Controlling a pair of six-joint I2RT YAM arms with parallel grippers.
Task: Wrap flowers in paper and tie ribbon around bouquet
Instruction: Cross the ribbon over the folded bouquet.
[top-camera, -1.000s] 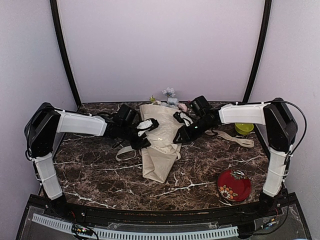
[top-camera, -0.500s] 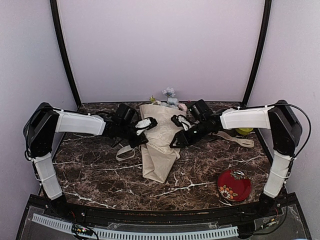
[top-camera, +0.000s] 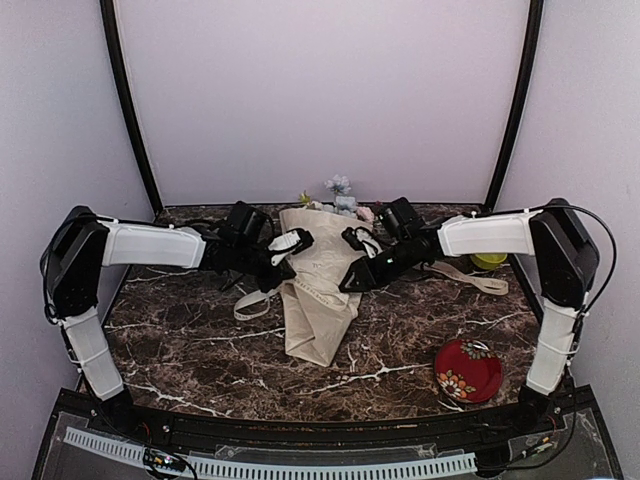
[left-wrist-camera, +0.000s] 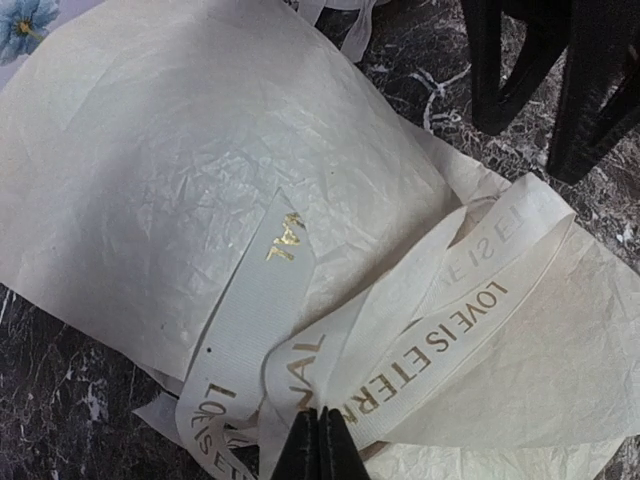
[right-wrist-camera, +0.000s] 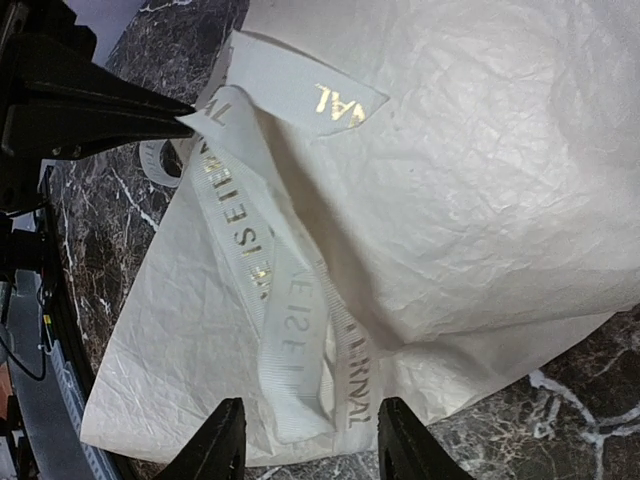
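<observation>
Clamping the ribbon (left-wrist-camera: 440, 330) at the left side of the centrally lying bouquet (top-camera: 320, 300), the left gripper (left-wrist-camera: 318, 432) may drag the loose loops off the paper (right-wrist-camera: 450, 150) if it pulls before the right gripper (right-wrist-camera: 308, 428), jaws parted over the strip, closes.

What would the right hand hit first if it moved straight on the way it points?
Probably the flat cream ribbon with gold lettering, lying on the crinkled cream paper just ahead; depth is unclear.
</observation>
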